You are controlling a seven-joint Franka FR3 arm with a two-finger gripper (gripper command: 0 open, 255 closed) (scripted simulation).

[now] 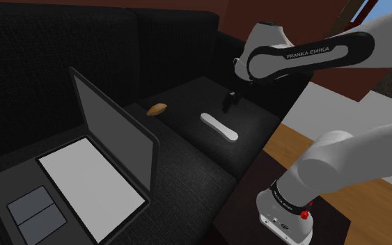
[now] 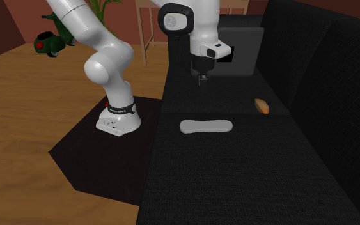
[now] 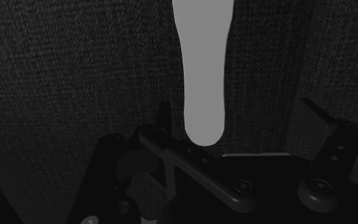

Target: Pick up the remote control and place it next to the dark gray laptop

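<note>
A plain white, elongated remote control [image 1: 218, 127] [image 2: 206, 126] lies flat on the black sofa seat [image 1: 187, 167]. The dark grey laptop [image 1: 114, 136] [image 2: 245, 51] stands open on the same seat, further along towards the shoulder view's left. My black gripper [image 1: 229, 101] [image 2: 201, 78] hangs open a little above the seat, just past one end of the remote, touching nothing. In the wrist view the remote [image 3: 203, 70] runs away from the gripper [image 3: 238, 121], its rounded end lying close to one fingertip [image 3: 164, 116].
A small brown oval thing [image 1: 157, 109] [image 2: 261, 105] rests near the sofa's backrest between remote and laptop. The black backrest [image 2: 325, 57] rises behind the seat. My stand [image 2: 117, 121] sits on a dark mat on the wooden floor [image 2: 31, 102].
</note>
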